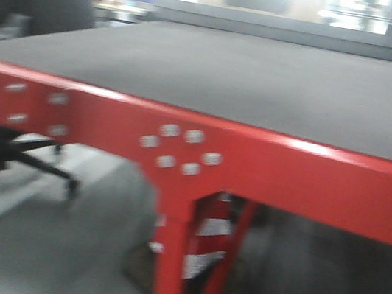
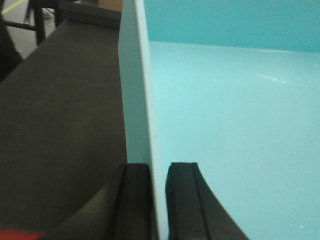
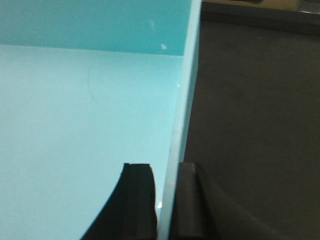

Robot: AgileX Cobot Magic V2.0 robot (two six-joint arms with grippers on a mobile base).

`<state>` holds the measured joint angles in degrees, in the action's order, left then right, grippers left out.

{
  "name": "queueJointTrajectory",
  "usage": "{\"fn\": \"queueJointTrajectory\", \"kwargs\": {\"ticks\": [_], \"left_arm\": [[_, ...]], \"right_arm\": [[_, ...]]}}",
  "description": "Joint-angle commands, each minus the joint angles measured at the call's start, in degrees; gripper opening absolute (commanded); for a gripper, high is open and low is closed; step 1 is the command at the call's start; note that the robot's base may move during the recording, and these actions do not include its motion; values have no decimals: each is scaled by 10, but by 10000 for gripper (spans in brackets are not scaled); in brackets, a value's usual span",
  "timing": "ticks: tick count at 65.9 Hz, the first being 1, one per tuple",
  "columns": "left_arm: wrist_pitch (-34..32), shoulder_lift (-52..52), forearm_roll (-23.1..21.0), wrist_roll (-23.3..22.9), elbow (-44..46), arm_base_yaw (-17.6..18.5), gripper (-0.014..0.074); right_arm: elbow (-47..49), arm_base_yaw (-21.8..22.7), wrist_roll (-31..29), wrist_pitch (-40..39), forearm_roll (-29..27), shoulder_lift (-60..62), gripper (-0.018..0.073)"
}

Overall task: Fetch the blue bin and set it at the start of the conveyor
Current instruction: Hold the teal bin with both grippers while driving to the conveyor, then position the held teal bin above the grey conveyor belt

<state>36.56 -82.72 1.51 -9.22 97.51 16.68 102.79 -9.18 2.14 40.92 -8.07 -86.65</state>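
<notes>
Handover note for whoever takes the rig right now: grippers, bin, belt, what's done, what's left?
Left gripper: shut on the blue bin, on its left wall.
Right gripper: shut on its right wall.
Bin: over the conveyor belt, near the red edge strip; whether it touches the belt cannot be told.
Done: bin fetched.
Left: set it down if needed, then release both.

Both the left gripper (image 2: 159,170) and the right gripper (image 3: 166,170) have matte black fingers (image 2: 135,200), square-tipped with lengthwise grooves, their outer backs sweeping away in smooth dark curves.
</notes>
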Motion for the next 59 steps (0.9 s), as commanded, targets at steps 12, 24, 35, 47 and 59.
{"fn": "queueJointTrajectory", "kwargs": {"ticks": [12,24,35,47,59], "left_arm": [[-21,6,-6,-3,5,0,-111],[-21,6,-6,-3,5,0,-111],[-21,6,-6,-3,5,0,-111],[-21,6,-6,-3,5,0,-111],[-21,6,-6,-3,5,0,-111]], "right_arm": [[5,3,-11,-41,8,11,-153],[5,3,-11,-41,8,11,-153],[5,3,-11,-41,8,11,-153],[5,3,-11,-41,8,11,-153],[5,3,-11,-41,8,11,-153]]}}
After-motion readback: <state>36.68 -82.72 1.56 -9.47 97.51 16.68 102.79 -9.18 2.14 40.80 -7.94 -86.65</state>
